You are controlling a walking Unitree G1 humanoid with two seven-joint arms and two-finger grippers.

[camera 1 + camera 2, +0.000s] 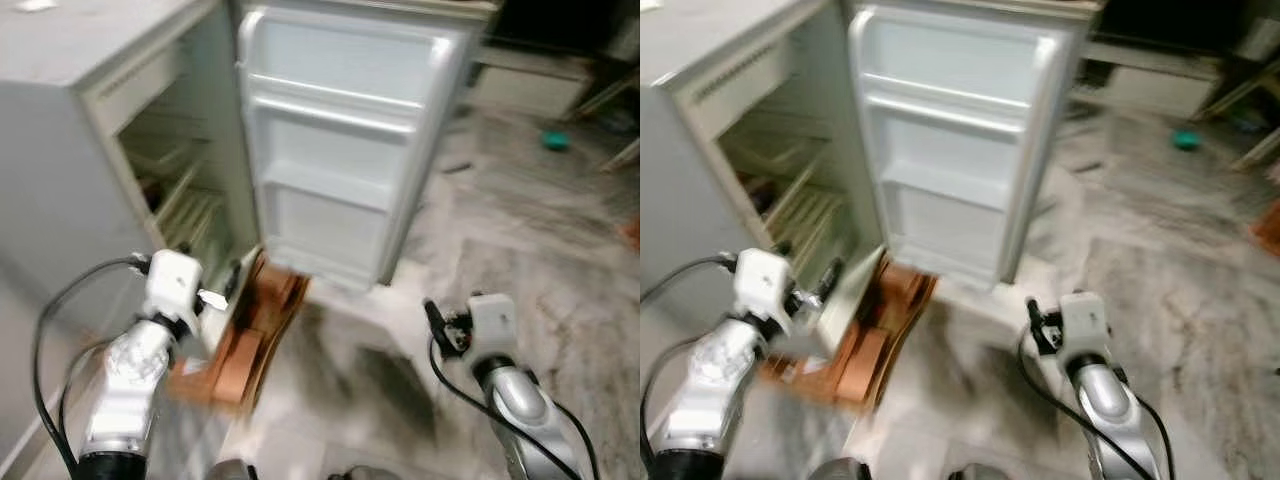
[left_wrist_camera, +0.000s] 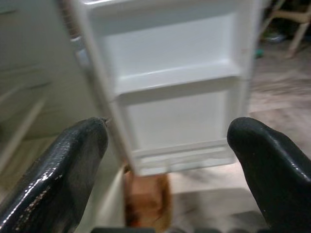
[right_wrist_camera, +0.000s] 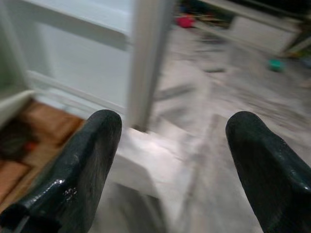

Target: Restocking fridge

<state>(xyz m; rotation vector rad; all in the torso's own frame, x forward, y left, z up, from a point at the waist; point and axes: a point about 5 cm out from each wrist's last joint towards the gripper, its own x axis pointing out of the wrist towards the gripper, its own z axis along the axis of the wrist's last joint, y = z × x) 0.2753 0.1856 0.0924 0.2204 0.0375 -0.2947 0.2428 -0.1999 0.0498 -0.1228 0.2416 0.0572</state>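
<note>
Facing small fridge [image 1: 70, 150], door [image 1: 340, 150] swung wide open, door shelves bare. Wire racks inside cabinet, contents too blurred to tell. Left gripper [image 2: 167, 160] raised near fridge's lower front, jaws wide, nothing held. Right gripper [image 3: 170, 160] over marble floor [image 1: 560, 260], jaws wide, nothing held. Brown wooden stand [image 1: 255, 330] under fridge.

Floor [image 1: 560, 260]: you see grey marbled stone, blurred.
On it: the fridge [image 1: 120, 120] stands with its door [image 1: 340, 150] open, brown wooden pieces [image 1: 250, 340] beneath, a teal object [image 1: 556, 141] well apart.
</note>
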